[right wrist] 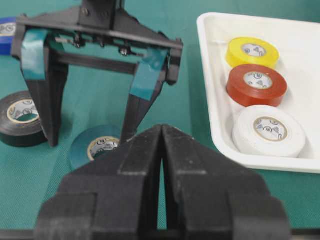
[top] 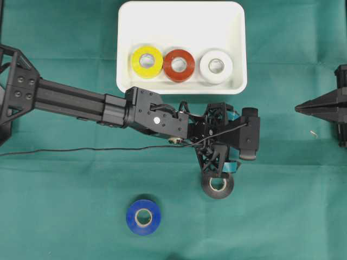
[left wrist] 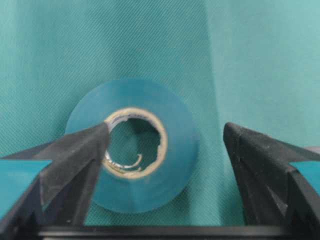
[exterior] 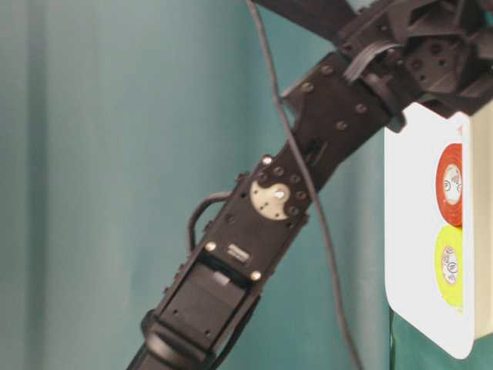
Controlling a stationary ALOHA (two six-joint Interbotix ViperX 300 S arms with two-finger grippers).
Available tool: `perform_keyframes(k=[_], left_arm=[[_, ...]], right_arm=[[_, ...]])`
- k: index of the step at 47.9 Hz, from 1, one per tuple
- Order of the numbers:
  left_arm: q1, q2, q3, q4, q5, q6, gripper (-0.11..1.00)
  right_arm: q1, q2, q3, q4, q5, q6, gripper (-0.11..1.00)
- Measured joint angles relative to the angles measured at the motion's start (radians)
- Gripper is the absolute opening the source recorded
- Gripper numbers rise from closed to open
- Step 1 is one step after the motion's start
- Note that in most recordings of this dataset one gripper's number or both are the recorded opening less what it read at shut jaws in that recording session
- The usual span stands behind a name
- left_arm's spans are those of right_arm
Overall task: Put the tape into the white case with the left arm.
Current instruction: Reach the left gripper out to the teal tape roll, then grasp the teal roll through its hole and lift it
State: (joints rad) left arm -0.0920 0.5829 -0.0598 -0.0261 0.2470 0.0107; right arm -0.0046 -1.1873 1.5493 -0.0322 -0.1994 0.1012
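The left arm's black gripper point(right wrist: 85, 137) with teal bands hangs, jaws wide open and empty, over a flat teal tape roll point(left wrist: 132, 165) on the woven green cloth of the table point(top: 65, 206); one finger point(left wrist: 75, 160) overlaps the roll's edge. A glossy black roll point(right wrist: 20, 117) lies beside it. The shallow white plastic case point(top: 181, 16) holds yellow point(top: 147, 62), red point(top: 179, 65) and white point(top: 216, 66) rolls. The right gripper point(right wrist: 161, 165) rests closed.

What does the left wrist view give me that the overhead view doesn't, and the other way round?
Only the left wrist view shows the flat green tape roll between the open left gripper's fingertips. Only the overhead view shows the shallow white plastic case with yellow, red and white rolls, plus blue and black rolls outside. Both show the teal cloth.
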Motion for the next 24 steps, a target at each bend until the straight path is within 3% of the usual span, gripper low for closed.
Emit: perform_keyframes(k=[7,13,18,24], left_arm=[[0.0,0.02,-0.012,0.002,0.015,-0.02,0.92],[0.0,0.026,-0.021,0.002,0.026,-0.021,0.84],[0.002,0.028,-0.021,0.0,0.031,-0.021,0.63],[0.0,0.029,-0.021,0.002,0.04,-0.025,0.28]], right_arm=[[0.0,-0.002,0.0,0.0,0.0,0.0,-0.09],[0.0,-0.003,-0.002,0.0,0.0,0.002,-0.09],[0.0,-0.006,-0.002,0.0,0.0,0.0,-0.09],[0.0,-0.011,-0.003,0.0,0.0,0.002,-0.09]])
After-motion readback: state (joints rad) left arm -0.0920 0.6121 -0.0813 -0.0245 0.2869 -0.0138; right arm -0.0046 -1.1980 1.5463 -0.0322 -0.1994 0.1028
